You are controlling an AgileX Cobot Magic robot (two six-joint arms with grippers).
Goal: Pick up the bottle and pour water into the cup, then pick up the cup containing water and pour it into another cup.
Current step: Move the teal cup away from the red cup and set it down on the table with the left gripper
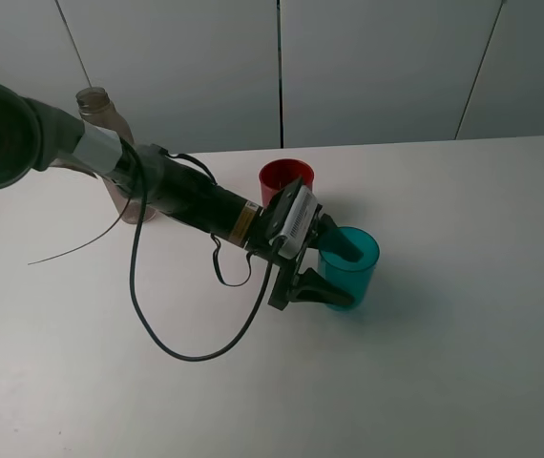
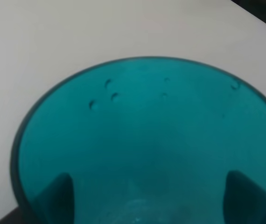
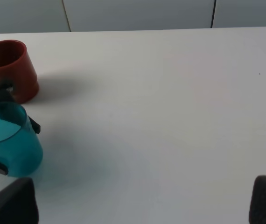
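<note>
The teal cup (image 1: 353,262) stands on the white table (image 1: 463,315), right of centre. My left gripper (image 1: 341,271) reaches across from the left, one finger on each side of the cup, pressed against its walls. The left wrist view looks down into the cup (image 2: 147,121); droplets cling to its inner wall, and the dark fingers (image 2: 53,193) show through it. The red cup (image 1: 284,179) stands just behind it, also in the right wrist view (image 3: 9,65). The bottle (image 1: 110,119) stands at the back left, partly behind the left arm. My right gripper (image 3: 140,210) is open and empty, well away from the teal cup (image 3: 11,140).
A black cable (image 1: 172,334) loops from the left arm down onto the table at the front left. White wall panels (image 1: 367,67) close off the table's far edge.
</note>
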